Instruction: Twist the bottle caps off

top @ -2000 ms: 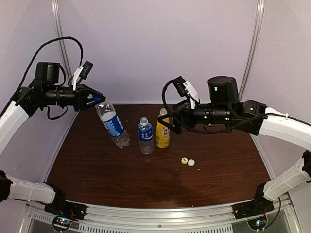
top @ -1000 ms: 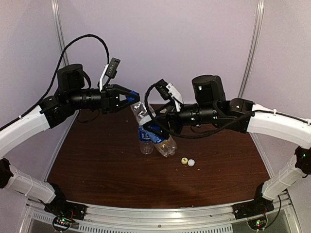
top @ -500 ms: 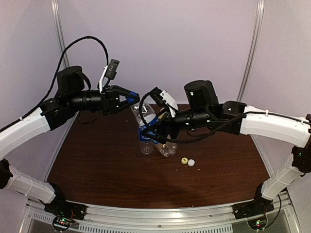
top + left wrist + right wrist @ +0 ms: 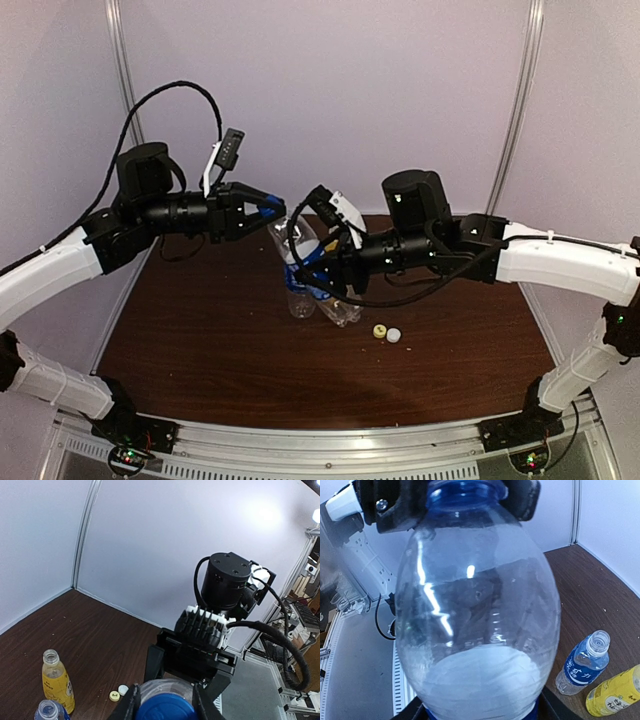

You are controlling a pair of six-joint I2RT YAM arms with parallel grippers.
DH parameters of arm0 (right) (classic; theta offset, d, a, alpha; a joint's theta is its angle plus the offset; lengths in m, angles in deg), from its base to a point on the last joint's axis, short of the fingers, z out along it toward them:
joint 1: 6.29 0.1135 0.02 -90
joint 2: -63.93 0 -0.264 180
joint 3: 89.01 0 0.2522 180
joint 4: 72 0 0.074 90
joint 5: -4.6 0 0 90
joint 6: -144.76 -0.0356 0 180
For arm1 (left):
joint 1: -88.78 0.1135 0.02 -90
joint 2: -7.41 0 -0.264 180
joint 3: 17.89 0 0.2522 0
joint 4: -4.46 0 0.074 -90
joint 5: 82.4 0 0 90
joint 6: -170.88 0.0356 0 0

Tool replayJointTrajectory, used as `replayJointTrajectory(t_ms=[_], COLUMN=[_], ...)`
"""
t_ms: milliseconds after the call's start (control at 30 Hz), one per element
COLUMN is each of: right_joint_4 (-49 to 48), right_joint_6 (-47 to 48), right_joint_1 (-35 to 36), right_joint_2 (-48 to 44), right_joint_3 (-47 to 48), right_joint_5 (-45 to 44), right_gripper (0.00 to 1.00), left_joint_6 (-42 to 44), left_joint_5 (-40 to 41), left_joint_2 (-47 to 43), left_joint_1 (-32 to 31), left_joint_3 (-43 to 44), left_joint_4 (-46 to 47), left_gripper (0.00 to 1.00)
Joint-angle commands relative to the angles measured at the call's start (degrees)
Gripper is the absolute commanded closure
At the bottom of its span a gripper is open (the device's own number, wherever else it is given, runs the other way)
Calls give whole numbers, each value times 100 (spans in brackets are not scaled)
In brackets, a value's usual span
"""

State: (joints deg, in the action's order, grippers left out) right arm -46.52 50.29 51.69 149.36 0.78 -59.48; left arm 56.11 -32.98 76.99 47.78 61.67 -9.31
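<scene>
Two of the three caps look already off: the yellow cap (image 4: 380, 330) and the white cap (image 4: 394, 335) lie side by side on the table (image 4: 200, 330), below the right gripper (image 4: 322, 268), and the yellow-orange bottle (image 4: 56, 680) and the short clear bottle (image 4: 582, 662) stand under it with open necks. The taller clear bottle (image 4: 480, 605) hangs tilted in the air, its body clamped in the right gripper, while the left gripper (image 4: 272, 208) is closed around the blue cap (image 4: 165, 711), which sits between its fingers. I judge that only this last cap remains to be twisted off.
</scene>
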Motion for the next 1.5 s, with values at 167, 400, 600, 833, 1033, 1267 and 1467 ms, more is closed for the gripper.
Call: replayJointTrajectory(t_ms=[167, 400, 600, 833, 1033, 1267, 1467], right_joint_4=[-415, -437, -473, -514, -555, -509, -590], right_joint_6=[124, 122, 113, 44, 23, 17, -38], right_joint_1=[30, 30, 30, 30, 30, 30, 30], right_joint_2=[-237, -189, -135, -21, 16, 60, 36], right_joint_3=[-235, -225, -216, -203, -186, -132, -157], right_joint_5=[560, 602, 633, 636, 580, 565, 581], right_gripper=[54, 55, 57, 47, 38, 39, 45], left_joint_6=[-211, -435, -623, -827, -915, -926, -906], left_joint_5=[-51, -113, -221, -218, -192, -170, -142], left_joint_2=[-199, -242, -226, -237, -269, -286, -287], left_joint_1=[-14, -14, -14, -13, -18, -17, -14], left_joint_3=[-167, -281, -369, -470, -522, -567, -619], left_joint_4=[495, 751, 988, 1240, 1361, 1373, 1360], left_gripper=[80, 80, 80, 87, 92, 94, 94])
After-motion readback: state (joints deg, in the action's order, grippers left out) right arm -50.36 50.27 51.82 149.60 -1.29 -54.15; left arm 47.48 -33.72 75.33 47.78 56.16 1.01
